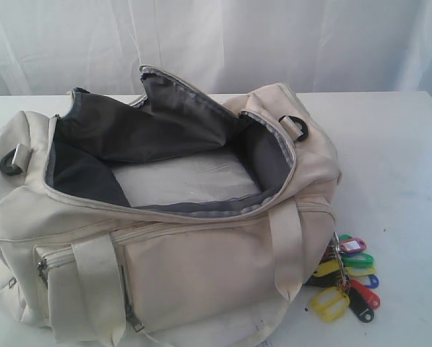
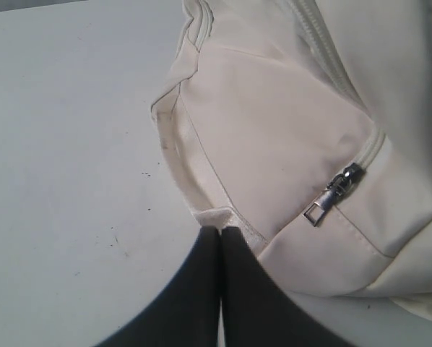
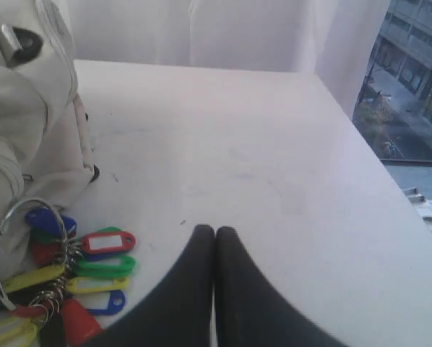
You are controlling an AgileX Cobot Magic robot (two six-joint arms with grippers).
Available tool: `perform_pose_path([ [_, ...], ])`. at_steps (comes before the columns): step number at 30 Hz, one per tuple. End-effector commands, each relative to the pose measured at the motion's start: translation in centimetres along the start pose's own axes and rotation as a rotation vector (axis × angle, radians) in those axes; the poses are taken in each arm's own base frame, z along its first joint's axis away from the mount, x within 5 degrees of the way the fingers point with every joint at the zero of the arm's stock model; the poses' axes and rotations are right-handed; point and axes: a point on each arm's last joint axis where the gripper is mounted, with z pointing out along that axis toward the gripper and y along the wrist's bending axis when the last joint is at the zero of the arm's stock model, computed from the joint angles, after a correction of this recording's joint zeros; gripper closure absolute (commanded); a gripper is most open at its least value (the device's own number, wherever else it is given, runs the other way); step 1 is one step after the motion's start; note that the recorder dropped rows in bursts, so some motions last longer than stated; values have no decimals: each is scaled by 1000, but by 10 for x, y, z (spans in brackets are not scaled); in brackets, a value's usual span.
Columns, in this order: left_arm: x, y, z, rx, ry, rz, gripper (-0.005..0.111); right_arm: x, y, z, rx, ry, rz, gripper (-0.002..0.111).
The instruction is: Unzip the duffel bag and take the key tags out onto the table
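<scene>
The cream duffel bag (image 1: 201,275) lies on the white table (image 1: 389,144) with its top zip wide open, showing dark grey lining and a pale bottom panel. The key tags (image 1: 350,278), a bunch in red, green, yellow, blue and black, lie on the table against the bag's right end. Neither gripper shows in the exterior view. In the right wrist view my right gripper (image 3: 214,230) is shut and empty above bare table, beside the key tags (image 3: 93,264). My left gripper (image 2: 220,230) is shut, its tips at a lower seam of the bag (image 2: 274,130), near a metal zip pull (image 2: 331,194).
A white curtain (image 1: 216,36) hangs behind the table. The right wrist view shows the table's edge (image 3: 389,188) with a window onto buildings (image 3: 411,79) beyond it. Black D-rings (image 1: 294,126) sit at the bag's ends. Bare tabletop (image 2: 64,144) lies beside the bag.
</scene>
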Motion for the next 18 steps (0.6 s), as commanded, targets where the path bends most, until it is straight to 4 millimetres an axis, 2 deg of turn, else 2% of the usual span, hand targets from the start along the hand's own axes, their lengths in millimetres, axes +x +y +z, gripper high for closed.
perform_pose_path([
  [1, 1, 0, 0, 1, -4, -16, 107, 13, 0, 5, 7, 20, -4, 108],
  [18, 1, 0, 0, 1, -4, -14, 107, 12, 0, 5, -21, 9, -28, 108],
])
